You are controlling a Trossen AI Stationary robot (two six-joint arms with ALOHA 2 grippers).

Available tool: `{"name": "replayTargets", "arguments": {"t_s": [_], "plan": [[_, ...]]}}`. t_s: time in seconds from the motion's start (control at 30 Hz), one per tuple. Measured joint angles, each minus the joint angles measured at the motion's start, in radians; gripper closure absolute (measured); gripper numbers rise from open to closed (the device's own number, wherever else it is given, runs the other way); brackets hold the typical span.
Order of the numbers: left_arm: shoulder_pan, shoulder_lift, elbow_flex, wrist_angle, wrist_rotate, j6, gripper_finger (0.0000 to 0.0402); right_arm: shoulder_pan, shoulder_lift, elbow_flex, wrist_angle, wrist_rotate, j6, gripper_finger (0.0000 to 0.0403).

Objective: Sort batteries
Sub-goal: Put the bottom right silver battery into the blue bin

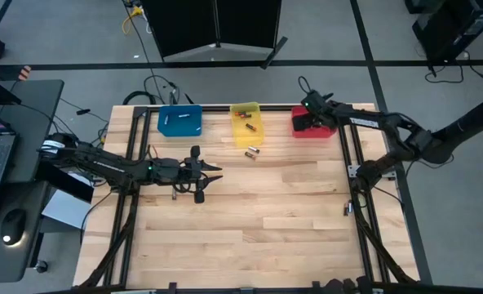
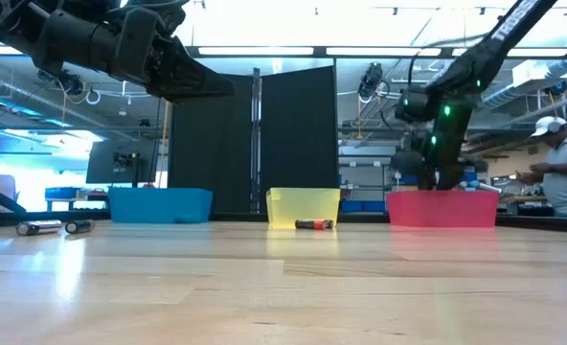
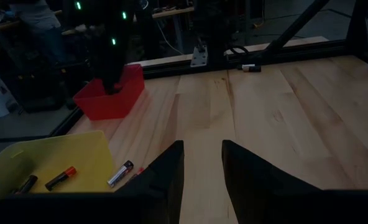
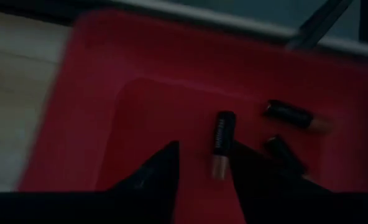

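My right gripper (image 4: pixel 202 165) is over the red bin (image 1: pixel 313 126), at the far right part of the table (image 1: pixel 250 220), and its two fingers are parted with a gap between them. A dark battery with a coppery end (image 4: pixel 221 143) lies in this gap on the red floor of the bin; I cannot tell if the fingers touch it, but they do not press on it. Two more dark batteries (image 4: pixel 289 115) lie near it in the same bin, a little apart from each other. My left gripper (image 1: pixel 211 173) is over the bare wood at the left-middle of the table, pointing toward the right side, and its fingers (image 3: pixel 165 177) are also apart and hold nothing. The yellow bin (image 1: pixel 245 120) stands between the blue bin (image 1: pixel 180 121) and the red one, along the far edge. Inside the yellow bin I see three batteries, mostly dark with orange ends. Just beside the yellow bin, on the wood, lies a silvery battery with a dark end (image 3: pixel 120 173). One more small battery (image 3: pixel 249 67) lies near the metal frame at the right edge of the table. In the low view a person in a white cap (image 2: pixel 561 168) stands in the room behind the table.
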Motion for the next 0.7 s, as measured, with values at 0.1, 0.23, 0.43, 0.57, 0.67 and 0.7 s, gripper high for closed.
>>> {"name": "replayTargets", "arguments": {"t_s": [0.1, 0.23, 0.43, 0.57, 0.67, 0.7], "plan": [[0.000, 0.000, 0.000, 0.000, 0.000, 0.000, 0.0284, 0.033, -0.068, 0.069, -0.127, 0.001, -0.057, 0.0248], [0.000, 0.000, 0.000, 0.000, 0.000, 0.000, 0.0284, 0.122, -0.175, 0.151, -0.308, 0.004, -0.139, 0.0247], [0.000, 0.000, 0.000, -0.001, 0.000, 0.000, 0.0284, 0.343, -0.316, 0.191, -0.547, 0.004, -0.145, 0.0246], [0.000, 0.000, 0.000, 0.000, 0.000, 0.000, 0.0284, 0.530, -0.350, 0.192, -0.682, -0.034, -0.038, 0.0247], [0.000, 0.000, 0.000, 0.000, 0.000, 0.000, 0.0284, 0.673, -0.341, 0.192, -0.756, -0.075, 0.055, 0.0247], [0.000, 0.000, 0.000, 0.000, 0.000, 0.000, 0.0284, 0.719, -0.331, 0.192, -0.775, -0.093, 0.086, 0.0247]]}}
